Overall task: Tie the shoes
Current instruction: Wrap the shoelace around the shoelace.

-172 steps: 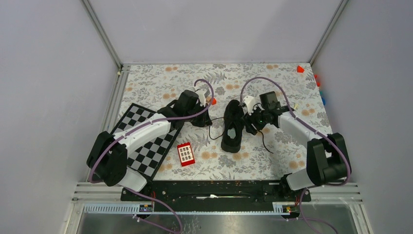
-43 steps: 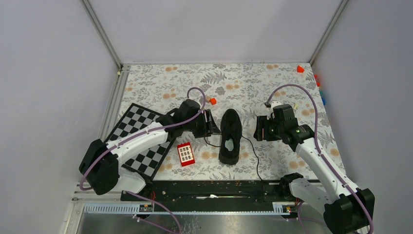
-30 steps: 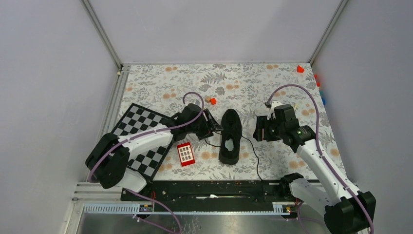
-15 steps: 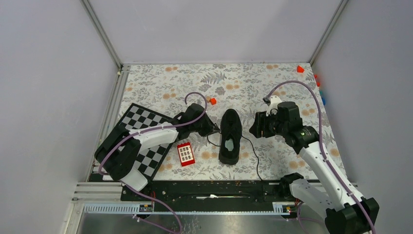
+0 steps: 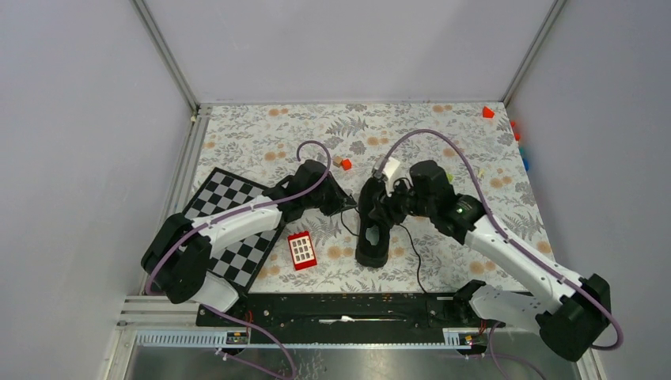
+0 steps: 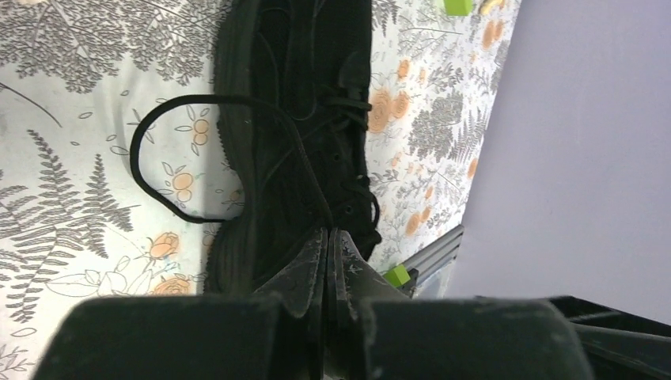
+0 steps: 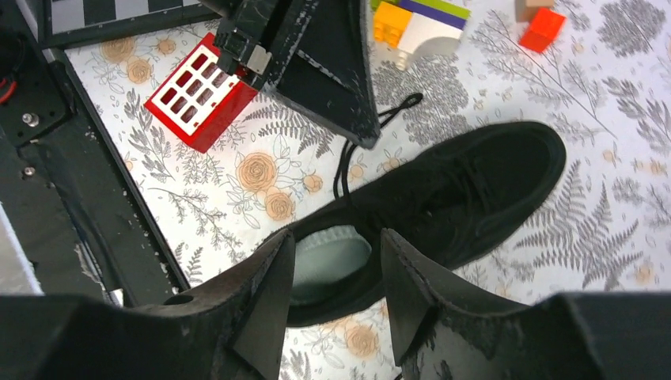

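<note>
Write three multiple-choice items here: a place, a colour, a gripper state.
1. The red gridded plastic block lies: A) between the black-and-white checkerboard mat and the all-black low-top sneaker; B) inside the sneaker; C) against the far wall.
2. The sneaker's insole is: A) red; B) pale grey; C) yellow.
3. The right gripper is: A) shut on the block; B) shut on the mat; C) open above the sneaker.
1 A: top view shows it there. 2 B: seen through the opening. 3 C: fingers apart.
</note>
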### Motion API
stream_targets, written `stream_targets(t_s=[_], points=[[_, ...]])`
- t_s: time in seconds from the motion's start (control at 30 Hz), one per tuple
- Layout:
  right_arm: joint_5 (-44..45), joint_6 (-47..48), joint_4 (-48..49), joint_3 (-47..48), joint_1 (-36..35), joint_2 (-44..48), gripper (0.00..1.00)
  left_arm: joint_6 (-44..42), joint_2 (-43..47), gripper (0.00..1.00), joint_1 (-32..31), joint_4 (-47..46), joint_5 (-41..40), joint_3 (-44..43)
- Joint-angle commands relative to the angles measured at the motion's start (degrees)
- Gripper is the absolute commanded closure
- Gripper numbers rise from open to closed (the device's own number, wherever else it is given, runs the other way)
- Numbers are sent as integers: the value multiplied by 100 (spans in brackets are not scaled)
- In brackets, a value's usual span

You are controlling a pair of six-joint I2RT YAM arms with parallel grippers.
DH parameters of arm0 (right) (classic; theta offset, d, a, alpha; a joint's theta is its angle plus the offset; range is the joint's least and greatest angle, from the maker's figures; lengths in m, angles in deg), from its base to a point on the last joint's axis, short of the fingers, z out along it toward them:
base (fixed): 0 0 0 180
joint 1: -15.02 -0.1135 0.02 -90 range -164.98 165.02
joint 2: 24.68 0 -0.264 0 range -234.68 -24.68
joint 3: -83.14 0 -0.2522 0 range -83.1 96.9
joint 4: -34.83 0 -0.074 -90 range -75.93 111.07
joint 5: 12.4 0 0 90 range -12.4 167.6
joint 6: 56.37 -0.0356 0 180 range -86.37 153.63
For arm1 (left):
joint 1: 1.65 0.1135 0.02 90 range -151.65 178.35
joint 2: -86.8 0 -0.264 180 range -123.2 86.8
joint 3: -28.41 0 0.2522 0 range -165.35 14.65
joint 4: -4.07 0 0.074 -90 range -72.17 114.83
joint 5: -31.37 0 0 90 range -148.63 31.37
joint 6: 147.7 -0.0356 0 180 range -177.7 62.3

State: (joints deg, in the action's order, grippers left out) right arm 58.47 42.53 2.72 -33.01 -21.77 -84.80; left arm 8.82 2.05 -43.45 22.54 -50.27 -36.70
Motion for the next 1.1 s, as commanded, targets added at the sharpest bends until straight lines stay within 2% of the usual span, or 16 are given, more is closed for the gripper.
stream_targets(t_s=[0.0, 0.17, 0.33, 0.6, 0.67, 0.8, 0.87, 0.9, 1.07], points=[[-222, 755, 595, 277, -218, -452, 50, 239, 216, 100, 63, -76, 361, -211], [-300, 870, 635, 408, -305, -863, 50, 447, 227, 100, 111, -359, 652, -194], [-551, 866, 704, 353, -341, -1093, 50, 352, 336, 100, 123, -90, 433, -314], [-337, 789, 951, 396, -456, -1578, 52, 342, 363, 100, 144, -144, 492, -335], [-399, 762, 1131, 388, -452, -1642, 60, 304, 361, 100, 146, -126, 510, -327], [-323, 743, 1033, 566, -457, -1831, 87, 274, 356, 100, 156, -122, 529, -274], [-327, 744, 947, 631, -455, -1867, 93, 286, 373, 100, 157, -127, 516, -243], [-335, 748, 933, 622, -454, -1859, 99, 295, 393, 100, 161, -168, 494, -203], [-220, 694, 1047, 492, -460, -1745, 100, 248, 442, 100, 173, -150, 414, -216]])
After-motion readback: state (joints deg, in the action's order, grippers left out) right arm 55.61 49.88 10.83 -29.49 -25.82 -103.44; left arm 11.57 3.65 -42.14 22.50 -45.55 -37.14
